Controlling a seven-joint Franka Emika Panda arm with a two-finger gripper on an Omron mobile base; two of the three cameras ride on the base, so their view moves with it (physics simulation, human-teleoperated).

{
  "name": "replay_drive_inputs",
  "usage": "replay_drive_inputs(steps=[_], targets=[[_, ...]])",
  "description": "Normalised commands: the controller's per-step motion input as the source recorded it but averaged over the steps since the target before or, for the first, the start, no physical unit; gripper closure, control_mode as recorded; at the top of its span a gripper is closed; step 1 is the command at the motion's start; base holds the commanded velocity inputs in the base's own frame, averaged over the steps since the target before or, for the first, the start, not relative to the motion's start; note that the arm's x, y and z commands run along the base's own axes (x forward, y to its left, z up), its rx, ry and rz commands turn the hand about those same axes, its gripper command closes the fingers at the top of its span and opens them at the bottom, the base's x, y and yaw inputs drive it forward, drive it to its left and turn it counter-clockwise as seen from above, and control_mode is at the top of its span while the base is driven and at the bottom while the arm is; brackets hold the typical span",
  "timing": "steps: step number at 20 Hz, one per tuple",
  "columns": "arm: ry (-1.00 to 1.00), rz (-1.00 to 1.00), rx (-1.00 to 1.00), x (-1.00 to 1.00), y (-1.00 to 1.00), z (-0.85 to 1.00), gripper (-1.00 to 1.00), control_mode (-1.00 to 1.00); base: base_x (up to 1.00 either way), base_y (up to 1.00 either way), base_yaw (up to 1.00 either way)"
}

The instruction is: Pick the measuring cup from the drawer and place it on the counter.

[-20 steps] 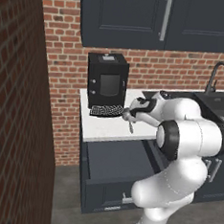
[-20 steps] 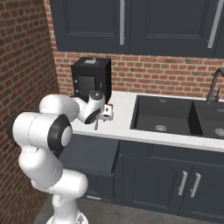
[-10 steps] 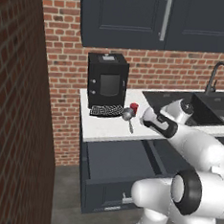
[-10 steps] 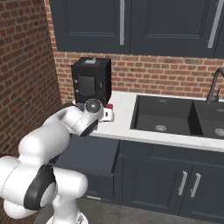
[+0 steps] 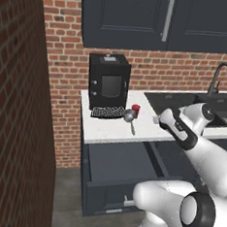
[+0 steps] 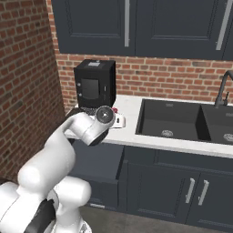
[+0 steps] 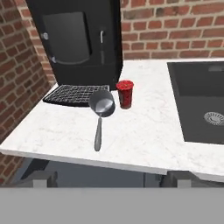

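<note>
Coffee machine (image 7: 78,37) black, boxy, at 11 o'clock, ribbed drip tray (image 7: 72,95) in front; measuring cup (image 7: 102,105) on counter (image 7: 144,135), round grey metal bowl at centre, thin handle toward 6 o'clock, apparently already placed; red cup (image 7: 125,93) just beside at 1 o'clock; drawer (image 5: 122,172) open below; gripper (image 7: 109,179) wide open, empty; sink (image 7: 197,100) matte dark at 3 o'clock.

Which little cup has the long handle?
The grey measuring cup on the counter. The red cup beside it has no handle.
</note>
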Motion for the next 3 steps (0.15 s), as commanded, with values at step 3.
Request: replay_drive_inputs(steps=[3], targets=[[0.00, 0.00, 0.11, -0.12, -0.47, 0.00, -1.00, -1.00, 0.00, 0.00, 0.00]])
